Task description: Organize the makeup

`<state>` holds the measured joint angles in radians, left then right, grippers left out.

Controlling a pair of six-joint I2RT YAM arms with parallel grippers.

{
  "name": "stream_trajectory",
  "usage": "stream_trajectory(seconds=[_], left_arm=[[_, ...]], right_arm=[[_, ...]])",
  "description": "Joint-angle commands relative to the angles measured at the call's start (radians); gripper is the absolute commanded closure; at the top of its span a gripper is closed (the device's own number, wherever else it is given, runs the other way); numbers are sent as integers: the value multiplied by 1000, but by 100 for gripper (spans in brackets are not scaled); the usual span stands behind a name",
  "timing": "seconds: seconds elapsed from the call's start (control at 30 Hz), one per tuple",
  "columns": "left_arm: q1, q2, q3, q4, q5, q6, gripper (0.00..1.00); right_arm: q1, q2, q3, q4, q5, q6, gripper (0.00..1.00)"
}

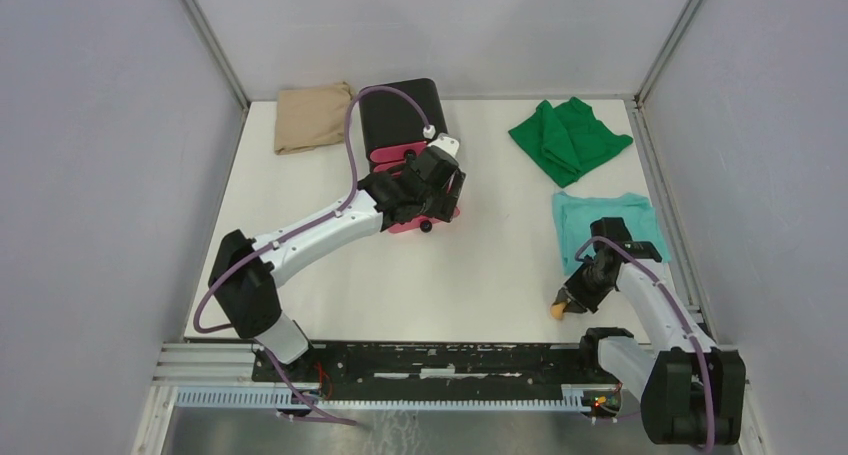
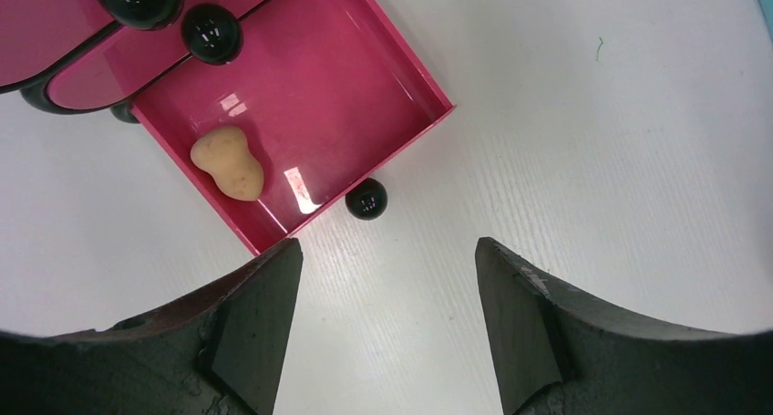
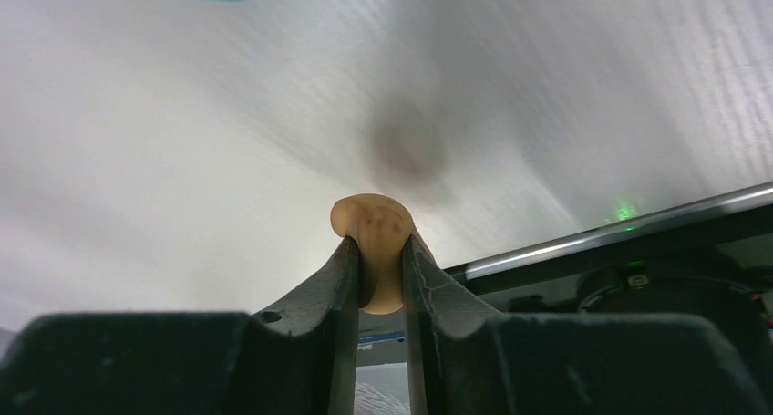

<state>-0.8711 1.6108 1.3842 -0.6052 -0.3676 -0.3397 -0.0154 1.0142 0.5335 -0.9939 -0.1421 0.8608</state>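
One tan egg-shaped sponge (image 2: 228,163) lies in the open pink drawer (image 2: 383,59) of the black box (image 1: 400,115). My left gripper (image 2: 383,287) hangs open and empty just in front of that drawer, over the box in the top view (image 1: 440,187). My right gripper (image 1: 567,300) is shut on the second tan sponge (image 3: 372,228), squeezed between both fingers above the table near the front right edge; it shows in the top view (image 1: 557,311). The other makeup pieces are out of view.
A beige cloth (image 1: 312,117) lies back left, a green cloth (image 1: 568,137) back right, a teal cloth (image 1: 610,220) beside my right arm. Black round knobs (image 2: 367,199) sit on the drawer fronts. A metal rail (image 1: 430,360) runs along the front edge.
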Motion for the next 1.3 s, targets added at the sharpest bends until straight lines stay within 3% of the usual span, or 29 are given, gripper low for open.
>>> stream_trajectory(seconds=[0.0, 0.13, 0.27, 0.53, 0.83, 0.93, 1.03, 1.1, 1.27], left_arm=[[-1, -79, 21, -14, -69, -42, 22], [24, -151, -2, -57, -133, -100, 19], [125, -281, -111, -54, -84, -150, 19], [318, -546, -343, -65, 35, -232, 19], [340, -656, -400, -123, 36, -308, 18], [342, -677, -404, -138, 35, -318, 18], [343, -681, -395, -142, 36, -320, 18], [344, -673, -381, -133, 35, -314, 18], [372, -543, -314, -53, 21, -248, 17]], right_arm=[[3, -36, 82, 44, -99, 2, 78], [51, -78, 130, 201, -216, 5, 81], [223, -65, 198, 413, -156, 54, 78], [489, 308, 452, 678, -31, -19, 77], [582, 753, 784, 791, -16, -18, 74], [604, 827, 852, 797, 29, -18, 56], [607, 868, 902, 781, 27, -19, 20], [608, 857, 901, 776, 33, -33, 14], [606, 740, 798, 759, 111, -83, 16]])
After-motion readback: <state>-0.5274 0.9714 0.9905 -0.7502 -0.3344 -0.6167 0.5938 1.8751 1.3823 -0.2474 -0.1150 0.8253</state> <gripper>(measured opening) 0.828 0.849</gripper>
